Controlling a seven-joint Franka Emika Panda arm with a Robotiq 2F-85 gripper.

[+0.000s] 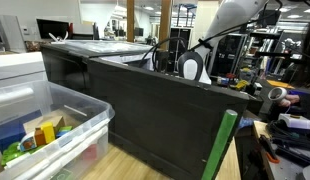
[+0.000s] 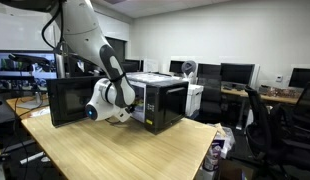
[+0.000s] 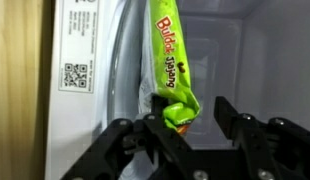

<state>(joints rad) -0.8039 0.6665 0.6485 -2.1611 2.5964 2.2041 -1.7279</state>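
Inside one black microwave (image 2: 167, 100), two jaws flank one green packet (image 3: 173, 70).

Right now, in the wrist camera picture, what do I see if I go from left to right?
wooden strip → white label with a QR code → green packet → pale inner wall. The end effector stretches across the bottom, so it has no single place in the order.

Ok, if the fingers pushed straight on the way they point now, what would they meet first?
Most likely the green snack packet, upright just ahead between the fingers in the wrist view; whether it touches them is unclear. Past it lies the inside of the open microwave.
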